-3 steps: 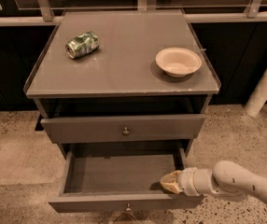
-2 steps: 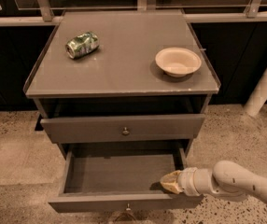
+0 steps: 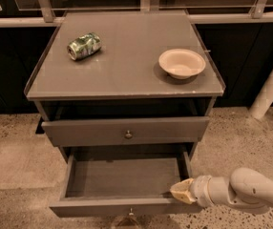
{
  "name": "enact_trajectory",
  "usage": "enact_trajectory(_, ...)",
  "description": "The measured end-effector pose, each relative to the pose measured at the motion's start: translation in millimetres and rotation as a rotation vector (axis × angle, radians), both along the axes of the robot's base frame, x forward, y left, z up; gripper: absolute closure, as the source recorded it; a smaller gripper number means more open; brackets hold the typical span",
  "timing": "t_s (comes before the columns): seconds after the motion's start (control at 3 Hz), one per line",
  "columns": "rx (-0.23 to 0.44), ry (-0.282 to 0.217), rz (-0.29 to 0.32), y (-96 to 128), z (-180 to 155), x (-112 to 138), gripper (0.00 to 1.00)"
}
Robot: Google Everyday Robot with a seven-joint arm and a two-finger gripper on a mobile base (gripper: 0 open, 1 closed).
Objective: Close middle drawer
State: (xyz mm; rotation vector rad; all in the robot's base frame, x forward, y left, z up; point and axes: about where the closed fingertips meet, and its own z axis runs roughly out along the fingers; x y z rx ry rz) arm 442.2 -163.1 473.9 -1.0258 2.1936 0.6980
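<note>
The middle drawer (image 3: pixel 122 178) is a grey wooden shallow box, pulled far out of the cabinet, and its inside is bare. Its slim front panel (image 3: pixel 93 207) runs along the bottom of the camera view, with a tiny round knob (image 3: pixel 131 212) at its centre. My gripper (image 3: pixel 180 191) comes in from the right on a pale arm (image 3: pixel 251 192). It sits at the drawer's right front corner, just above the front panel and the right side wall.
Above it, the taller-fronted grey drawer (image 3: pixel 127 130) with a bigger knob stands slightly out. On the cabinet top (image 3: pixel 122 75) lie a crushed green can (image 3: pixel 84 46) and a cream bowl (image 3: pixel 182 63). A white post (image 3: pixel 272 82) stands at the right. The floor is speckled stone.
</note>
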Motion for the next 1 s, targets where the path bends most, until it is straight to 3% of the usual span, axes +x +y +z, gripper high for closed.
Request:
enact_trajectory(0.67, 0.049, 0.125, -0.081, -8, -25, -38, 1.00)
enact_trajectory(1.0, 0.074, 0.188, -0.085, 0, -48, -47, 1.00)
